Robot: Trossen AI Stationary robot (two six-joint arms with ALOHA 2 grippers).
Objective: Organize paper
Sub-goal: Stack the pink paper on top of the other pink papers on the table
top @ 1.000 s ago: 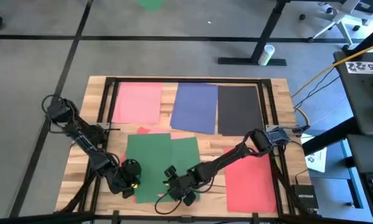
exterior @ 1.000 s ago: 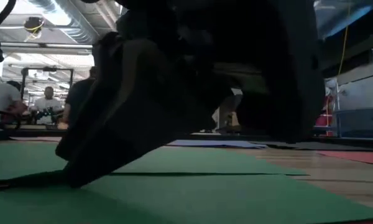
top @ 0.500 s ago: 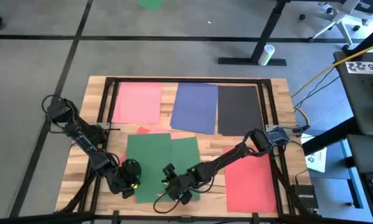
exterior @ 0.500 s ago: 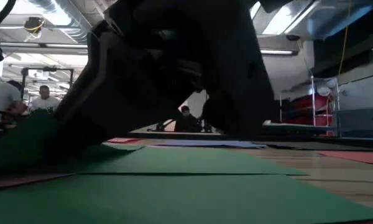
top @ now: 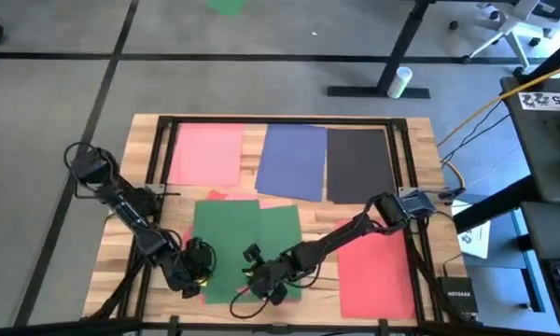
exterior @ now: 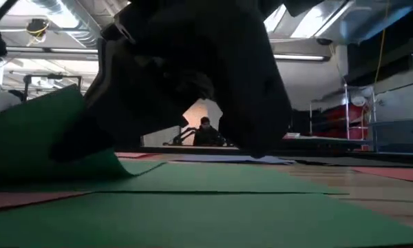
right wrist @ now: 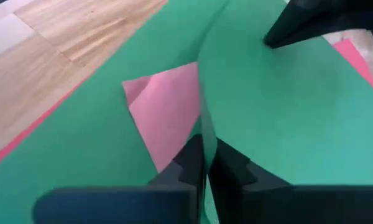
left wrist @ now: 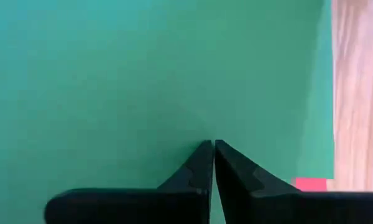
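Two green paper sheets overlap at the table's near middle, the left one on top of the right one. My left gripper is shut at the top sheet's left edge, close to the near corner. Shut at that sheet's near right corner is my right gripper. In the low view the sheet's left part stands tilted up off the table. A pink sheet lies under the green. My left gripper rests its shut fingertips on the top green sheet, near its left edge. That side of the sheet is lifted off the table. My right gripper pinches the same green sheet by an edge, a single layer. There the sheet bows up clear of the pink sheet.
Along the far side lie a pink sheet, a blue sheet and a black sheet. A red sheet lies near right. A black frame runs round the tabletop. A white printed sheet lies off the table's right side.
The top green sheet's left part has risen from flat to a steep tilt, while its right part has stayed down. The sheet has shifted a little toward the table's right. My right gripper has moved slightly toward the left.
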